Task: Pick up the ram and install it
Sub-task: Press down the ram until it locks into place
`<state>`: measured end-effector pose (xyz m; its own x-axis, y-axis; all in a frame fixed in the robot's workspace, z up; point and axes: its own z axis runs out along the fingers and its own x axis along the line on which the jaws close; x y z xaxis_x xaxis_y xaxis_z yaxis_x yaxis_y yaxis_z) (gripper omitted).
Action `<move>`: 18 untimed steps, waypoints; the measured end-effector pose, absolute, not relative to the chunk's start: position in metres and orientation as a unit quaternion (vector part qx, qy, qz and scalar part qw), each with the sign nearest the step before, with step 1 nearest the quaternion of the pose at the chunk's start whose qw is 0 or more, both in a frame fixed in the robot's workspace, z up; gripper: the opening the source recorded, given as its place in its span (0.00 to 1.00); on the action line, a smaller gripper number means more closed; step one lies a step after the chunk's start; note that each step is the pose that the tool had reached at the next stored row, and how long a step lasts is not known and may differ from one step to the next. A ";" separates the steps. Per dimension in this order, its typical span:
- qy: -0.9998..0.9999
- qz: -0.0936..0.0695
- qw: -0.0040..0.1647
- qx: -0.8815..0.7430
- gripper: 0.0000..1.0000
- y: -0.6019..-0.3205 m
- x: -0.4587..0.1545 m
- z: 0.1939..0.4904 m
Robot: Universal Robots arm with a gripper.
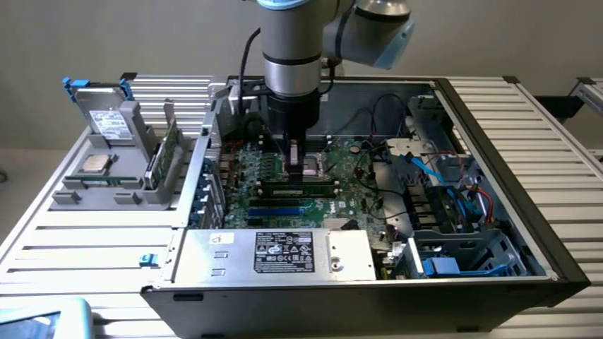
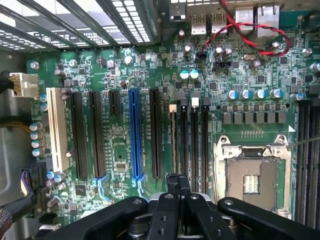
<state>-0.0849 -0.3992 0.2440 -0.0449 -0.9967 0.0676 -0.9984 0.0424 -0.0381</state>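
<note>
rack on the exterior view's left: you have the grey holder outside the case, with the boxy drive standing in it, the square processor chip lying flat, and a spare green stick upright at its right end.
motherboard, centre: the gripper is down inside the open case, right over the memory slots, between the blue expansion slot and the open processor socket.
fingers: in the wrist view your fingertips sit drawn together with only a thin seam between them; judge them shut with nothing held.
the ram: it lies along a slot directly under the gripper, standing above the blue slots beside it.
done so far: the pick-up looks finished, and the stick is at the slot.
left to do: you cannot tell whether it is fully seated or the end clips have closed, and the gripper is still over it.
right side of the case: loose cables lie well apart from the work.
</note>
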 end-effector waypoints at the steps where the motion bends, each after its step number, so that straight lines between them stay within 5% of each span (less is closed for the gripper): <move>1: -0.722 0.037 0.011 0.691 0.11 -0.399 -0.084 0.246; 18: -0.722 0.037 0.012 0.690 0.11 -0.398 -0.071 0.255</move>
<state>-0.0708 -0.3981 0.2548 -0.0463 -0.9966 0.0679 -0.9983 0.0438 -0.0378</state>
